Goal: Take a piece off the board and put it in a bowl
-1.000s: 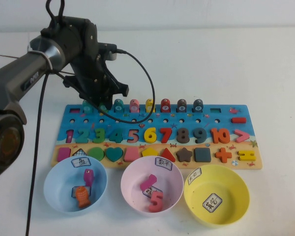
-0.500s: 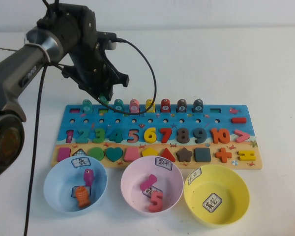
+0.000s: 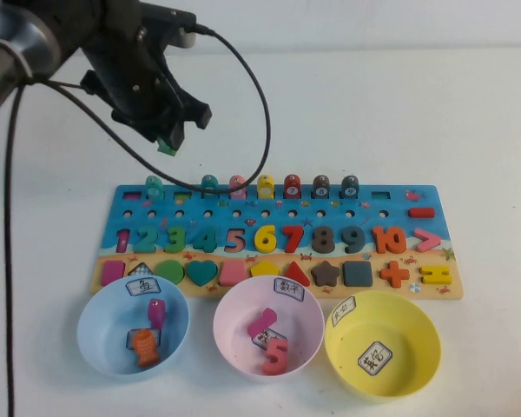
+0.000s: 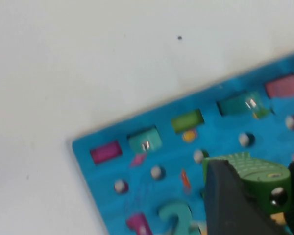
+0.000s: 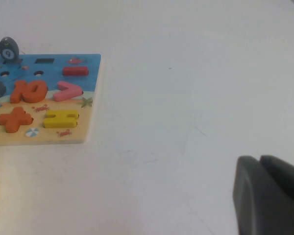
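Robot lab: bare white table point(image 3: 399, 95), labelled bowls.

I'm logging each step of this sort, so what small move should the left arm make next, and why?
Probably carry it toward the robot to above the blue bowl. The left claw is shut on the green fish and hangs above the table behind the board, clear of it. The bowl sits on the board's near side, toward the left. The right claw is parked over bare table right of the board.

Matt painted wooden board point(image 3: 356, 201)

White table point(image 3: 469, 130) carries the board point(image 3: 347, 224) and three bowls.
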